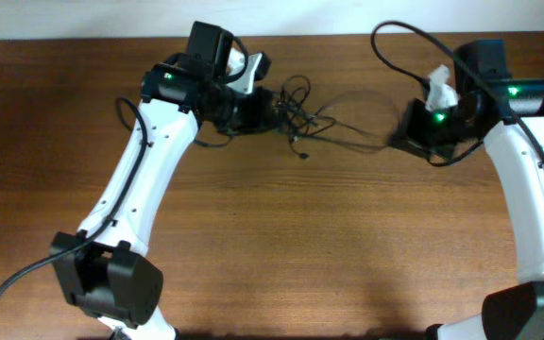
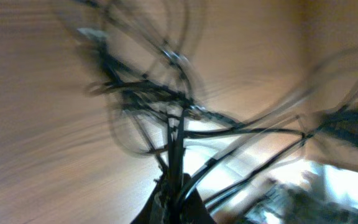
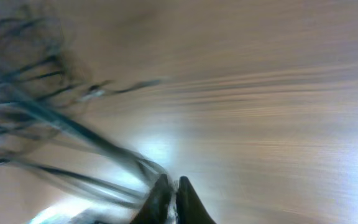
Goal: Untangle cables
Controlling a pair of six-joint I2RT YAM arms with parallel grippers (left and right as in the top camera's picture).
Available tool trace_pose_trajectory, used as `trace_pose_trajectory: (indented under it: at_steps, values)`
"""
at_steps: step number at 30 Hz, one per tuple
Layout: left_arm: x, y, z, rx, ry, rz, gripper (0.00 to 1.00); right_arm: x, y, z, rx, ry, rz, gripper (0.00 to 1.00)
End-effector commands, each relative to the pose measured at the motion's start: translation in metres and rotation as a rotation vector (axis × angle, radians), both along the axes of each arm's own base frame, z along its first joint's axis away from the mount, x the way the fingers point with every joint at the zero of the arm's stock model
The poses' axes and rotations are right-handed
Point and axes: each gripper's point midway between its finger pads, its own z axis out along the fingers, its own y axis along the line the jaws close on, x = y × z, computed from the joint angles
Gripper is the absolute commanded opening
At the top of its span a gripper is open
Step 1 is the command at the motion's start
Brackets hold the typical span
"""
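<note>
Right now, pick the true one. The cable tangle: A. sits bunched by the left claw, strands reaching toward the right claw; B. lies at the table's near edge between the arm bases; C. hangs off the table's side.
A: overhead, the cables bunch beside the left claw, strands stretching toward the right claw.

Left arm [image 1: 135, 179]: long white shell, black joints, black block at the base.
Right arm [image 1: 529, 189]: same white shell and black joints.
Lamp [image 1: 169, 76]: small, green, on the left arm; two more on the right arm.
Cord [image 1: 8, 283]: thick, black, at the left base; another by the right wrist.
Left gripper [image 2: 176, 186]: black, jaws tapering to narrow tips.
Right gripper [image 3: 173, 183]: the same.
</note>
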Motion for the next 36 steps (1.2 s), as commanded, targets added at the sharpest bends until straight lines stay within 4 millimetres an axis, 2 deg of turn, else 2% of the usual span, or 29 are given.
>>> trace_pose_trajectory:
  at_steps: [1,4,7,9,12,14,16,17,19,20,22,23,25,27,29,32,34,36]
  values:
    - [0.029,0.12,0.008,0.402,-0.129,0.258,0.0,-0.014,-0.114,-0.004,-0.44,0.046,-0.247,0.04]
    - [0.021,0.131,0.004,0.472,-0.105,0.262,0.0,-0.018,-0.12,-0.004,-0.476,0.063,-0.291,0.04]
    - [0.017,0.118,0.002,0.422,-0.088,0.226,0.0,-0.016,-0.107,-0.006,-0.4,0.059,-0.261,0.04]
    - [0.014,0.1,0.003,0.352,-0.079,0.183,0.0,-0.009,-0.086,-0.006,-0.297,0.025,-0.161,0.04]
    - [0.005,0.061,0.001,0.25,-0.064,0.059,0.0,0.0,-0.065,-0.003,-0.187,-0.021,-0.094,0.04]
    - [-0.002,0.033,-0.009,0.235,-0.042,-0.013,0.0,0.001,-0.064,-0.002,-0.182,-0.025,-0.093,0.04]
    - [-0.016,-0.006,-0.022,0.207,-0.007,-0.112,0.0,0.001,-0.064,-0.002,-0.182,-0.026,-0.093,0.04]
    - [-0.023,-0.023,-0.028,0.204,0.008,-0.158,0.08,0.001,-0.064,-0.002,-0.182,-0.026,-0.094,0.04]
    - [-0.039,-0.055,-0.037,0.213,0.006,-0.259,0.69,0.002,-0.065,-0.002,-0.182,-0.028,-0.094,0.06]
    - [-0.042,-0.062,-0.035,0.216,-0.024,-0.308,0.82,0.003,-0.065,-0.002,-0.182,-0.031,-0.094,0.11]
    - [-0.043,-0.069,-0.023,0.218,-0.076,-0.365,0.97,0.003,-0.065,-0.002,-0.182,-0.034,-0.094,0.15]
    - [-0.042,-0.069,-0.015,0.22,-0.099,-0.386,1.0,0.003,-0.065,-0.002,-0.182,-0.034,-0.094,0.17]
    - [-0.043,-0.066,0.006,0.238,-0.162,-0.463,0.99,0.003,-0.065,-0.002,-0.182,-0.034,-0.094,0.2]
    - [-0.037,-0.052,0.014,0.297,-0.197,-0.466,1.0,0.003,-0.065,-0.002,-0.182,-0.034,-0.094,0.21]
    - [-0.027,-0.038,0.012,0.336,-0.198,-0.429,1.0,0.003,-0.065,-0.002,-0.182,-0.033,-0.094,0.22]
    - [-0.013,-0.027,0.002,0.34,-0.18,-0.392,1.0,0.003,-0.065,-0.002,-0.182,-0.033,-0.094,0.25]
    - [-0.006,-0.029,-0.017,0.347,-0.143,-0.398,0.92,0.003,-0.065,-0.003,-0.182,-0.031,-0.094,0.26]
    - [-0.006,-0.038,-0.043,0.332,-0.107,-0.487,0.88,0.003,-0.065,-0.003,-0.182,-0.029,-0.094,0.26]
